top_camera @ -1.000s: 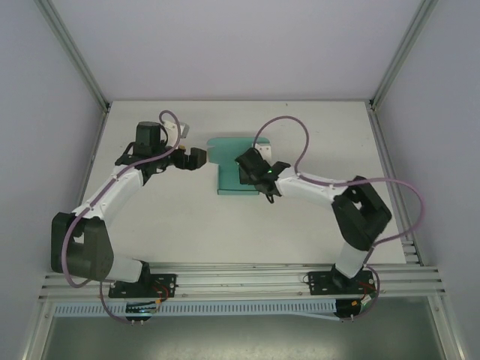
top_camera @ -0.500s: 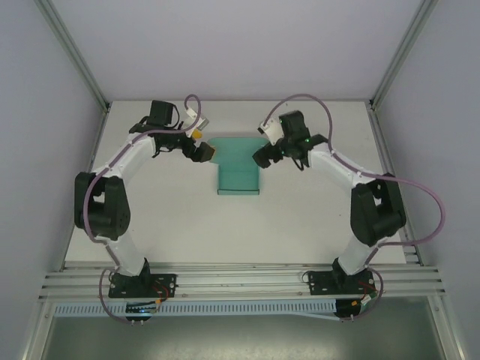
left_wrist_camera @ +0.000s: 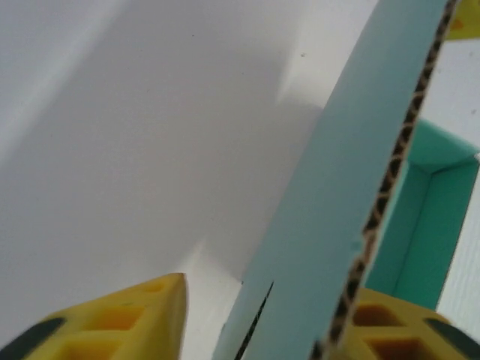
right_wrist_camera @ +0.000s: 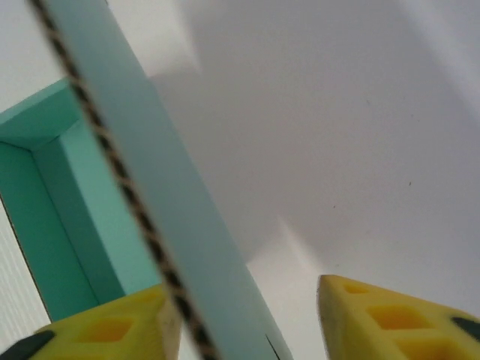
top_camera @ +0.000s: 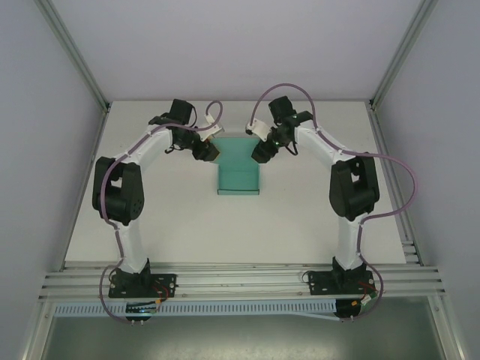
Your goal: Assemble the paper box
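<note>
Left gripper (top_camera: 207, 151) straddles a raised side flap of the teal paper box (top_camera: 238, 172), its jaws spread around the card rather than clamped on it. In the left wrist view the flap (left_wrist_camera: 315, 225) rises slantwise between the two yellow fingers (left_wrist_camera: 120, 322); its corrugated edge lies against one finger, while a sliver of white table (left_wrist_camera: 112, 150) shows between the card and the other. Right gripper (top_camera: 260, 154) does the same on the box's opposite side, jaws likewise parted. In the right wrist view the flap there (right_wrist_camera: 172, 225) leans against one yellow finger (right_wrist_camera: 105, 330), and a narrow gap separates it from the other finger (right_wrist_camera: 397, 319). Past each flap, on the side away from the free finger, folded teal walls of the box meet in a corner. From above, the box lies between the two grippers, its far end level with their fingertips, and it reaches back from them toward the arm bases, ending well short of those.
</note>
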Tool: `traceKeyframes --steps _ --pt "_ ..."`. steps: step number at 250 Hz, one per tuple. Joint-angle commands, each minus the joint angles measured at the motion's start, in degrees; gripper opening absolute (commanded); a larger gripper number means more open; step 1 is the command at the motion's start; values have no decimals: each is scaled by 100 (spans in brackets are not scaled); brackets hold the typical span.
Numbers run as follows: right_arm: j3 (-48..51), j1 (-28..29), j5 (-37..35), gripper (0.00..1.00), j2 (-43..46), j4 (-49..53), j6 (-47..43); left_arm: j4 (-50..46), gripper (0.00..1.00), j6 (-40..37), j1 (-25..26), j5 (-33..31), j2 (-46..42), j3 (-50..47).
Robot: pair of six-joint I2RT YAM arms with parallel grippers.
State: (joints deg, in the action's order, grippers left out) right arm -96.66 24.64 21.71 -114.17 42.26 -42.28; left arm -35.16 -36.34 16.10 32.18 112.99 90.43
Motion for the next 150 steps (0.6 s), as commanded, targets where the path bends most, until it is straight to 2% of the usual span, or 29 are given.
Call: traceKeyframes --steps 1,10,40,68,93,114,150 --pt "-248 -65 -40 41 38 344 -140 -6 24 -118 -19 -55 -48 133" --pt "-281 -74 -58 36 18 404 -133 25 21 -104 -19 -12 -86 128" --pt "-348 -69 -71 16 -46 538 -134 105 0 -60 7 38 -179 103" --pt "-496 -41 -124 0 -118 673 -13 169 0 82 68 -162 -200 97" --pt "-591 -4 -375 0 -99 648 268 308 0 268 169 -536 -241 48" --pt "-570 50 -730 0 -2 394 845 569 0 675 271 -1062 -270 63" --pt "-515 143 -1829 0 147 -150 2827 757 0 1696 361 -1640 -287 253"
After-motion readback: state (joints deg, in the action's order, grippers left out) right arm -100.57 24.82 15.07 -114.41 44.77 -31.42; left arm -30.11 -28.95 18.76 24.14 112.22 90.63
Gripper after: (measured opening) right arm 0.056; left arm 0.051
